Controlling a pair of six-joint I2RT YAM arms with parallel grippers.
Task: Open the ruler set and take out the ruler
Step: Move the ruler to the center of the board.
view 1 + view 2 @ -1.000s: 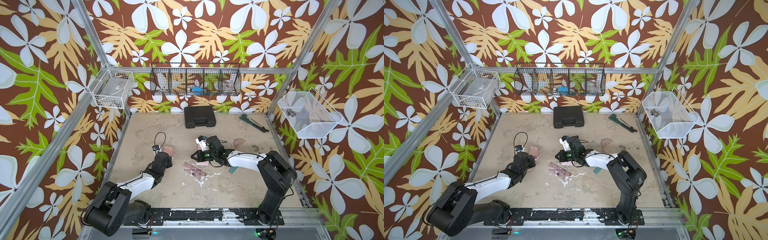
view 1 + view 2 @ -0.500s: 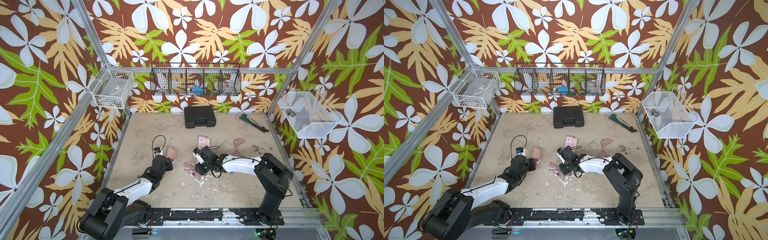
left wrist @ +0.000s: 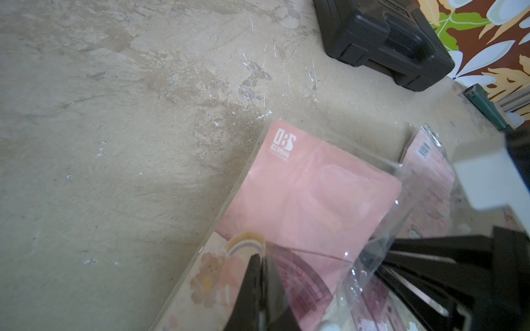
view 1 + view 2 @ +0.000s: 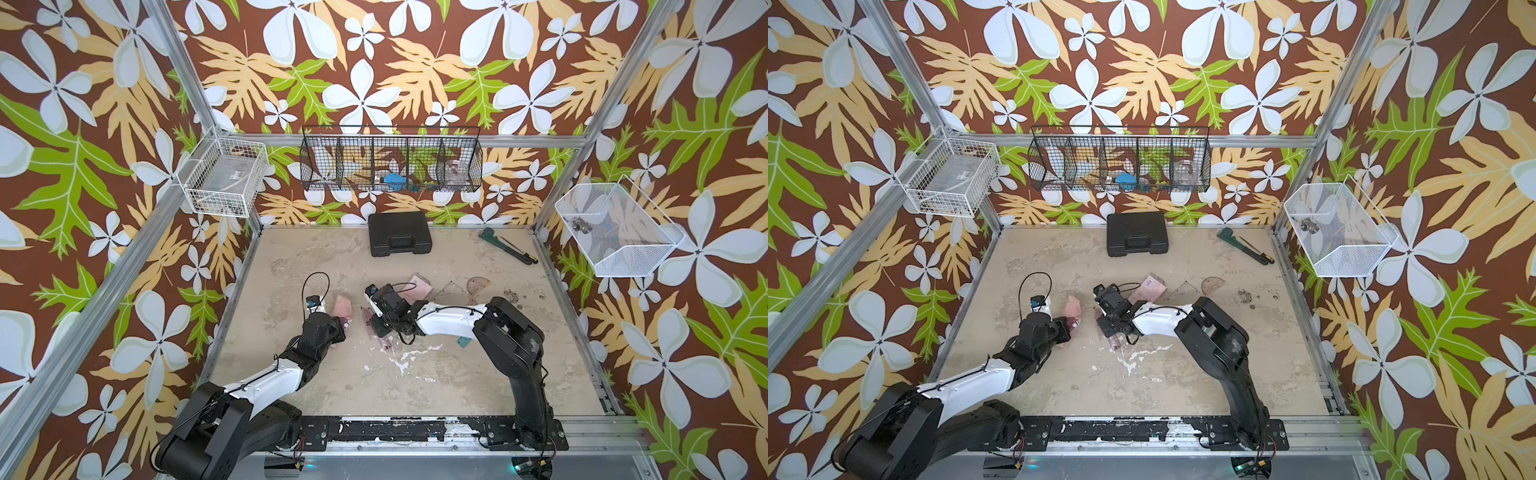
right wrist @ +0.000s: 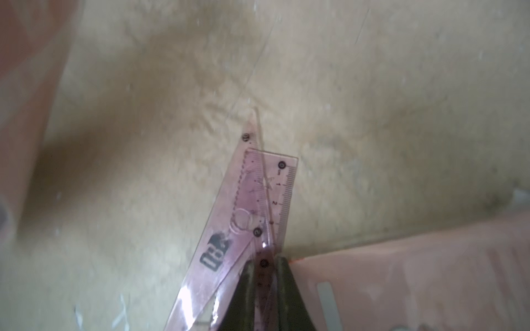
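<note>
Left gripper [image 3: 261,268] pressed together on the ruler set [image 3: 309,195], a clear sleeve backed in pink with white lettering. Sleeve reaching out ahead of the fingertips, over the worktop [image 3: 114,143].

Right gripper [image 5: 265,265] part open over the ruler [image 5: 282,189], a see-through pink strip with centimetre marks. Ruler jutting forward from between the jaws, on the worktop. Pink set square [image 5: 226,229] overlapping the ruler just ahead of the same jaws.

In both top views, right gripper just beside the left gripper, both low over the worktop. Loose pink card [image 4: 419,290], clear triangle [image 4: 451,291] and protractor [image 4: 478,284] near the right gripper, on the side away from the left gripper. Black case [image 4: 399,232] well beyond both grippers.
</note>
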